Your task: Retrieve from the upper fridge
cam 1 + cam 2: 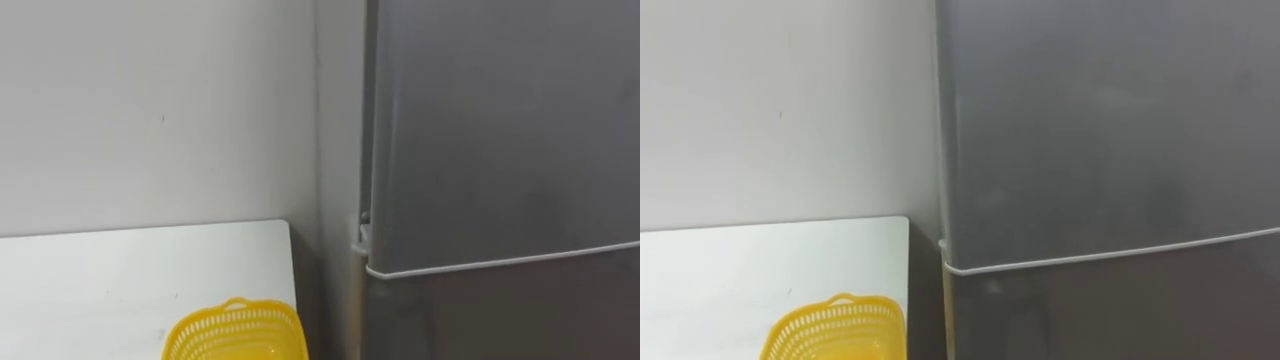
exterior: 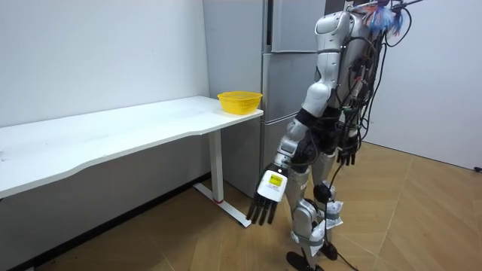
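Observation:
A tall grey fridge (image 1: 500, 130) fills the right of the eye views, its upper door (image 1: 1100, 120) shut. A pale seam (image 1: 500, 262) divides it from the lower door (image 1: 1120, 310), also shut. In the room view I stand on the wooden floor facing the fridge (image 2: 290, 22), both arms hanging down. My left hand (image 2: 265, 202) hangs low at my side towards the table, fingers straight and holding nothing. My right hand (image 2: 347, 156) hangs by my hip on the far side, fingers relaxed and holding nothing.
A white table (image 1: 120, 280) stands to my left against the wall, ending close to the fridge. A yellow mesh basket (image 1: 237, 335) sits on the table's corner nearest the fridge (image 2: 239, 100). Wooden floor (image 2: 422, 211) stretches behind me.

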